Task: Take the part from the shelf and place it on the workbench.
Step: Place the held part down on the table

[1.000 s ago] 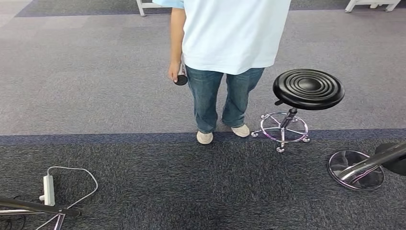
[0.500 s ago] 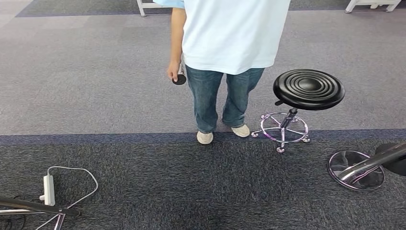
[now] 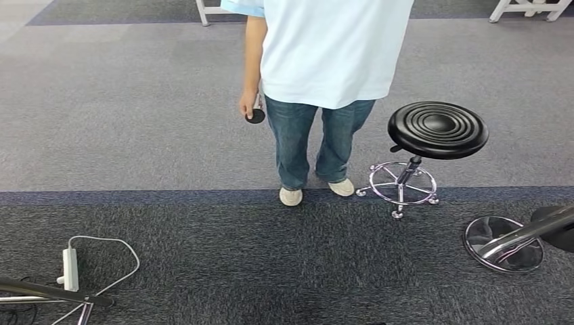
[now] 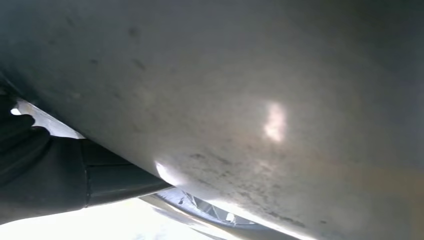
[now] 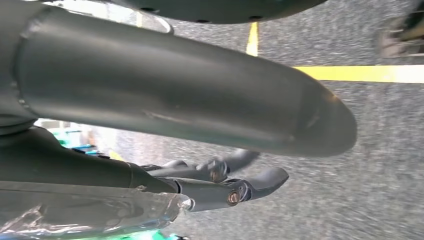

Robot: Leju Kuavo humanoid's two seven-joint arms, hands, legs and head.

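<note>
Step in hand, by my reading: the approach, with the robot on open floor and the pick not begun. Where the part is I cannot tell, and the shelf and workbench cannot be placed from here either.

Head view, taking the black round-seat stool [image 3: 438, 128] as the mark:
- A person [image 3: 335, 54] in a pale shirt and jeans stands just beside the stool, on its left. The far hand [image 3: 248, 103] pinches a small black disc [image 3: 255, 116]; I can't tell what it is.
- A chrome disc base [image 3: 502, 242] lies near the stool, on the robot's side of it.
- A white power strip [image 3: 70, 269] with looped cable lies well apart from the stool, across the dark carpet band.
- White furniture legs [image 3: 203, 10] stand beyond the person.

Right wrist view adds the right hand [image 5: 220, 175]. Its thick thumb [image 5: 175, 85] and dark fingers [image 5: 260, 181] are stretched out and apart, with nothing between them: released. Carpet with a yellow floor line [image 5: 360, 73] lies beneath. Crinkled clear film [image 5: 90, 215] sits by the wrist, purpose unclear.

Left wrist view adds the left hand [image 4: 40, 170], dark against a blurred grey surface [image 4: 250, 100]. I cannot tell its state.

Next move, as I judge it: turn or walk until the shelf faces the robot, skirting the stool and the person.
</note>
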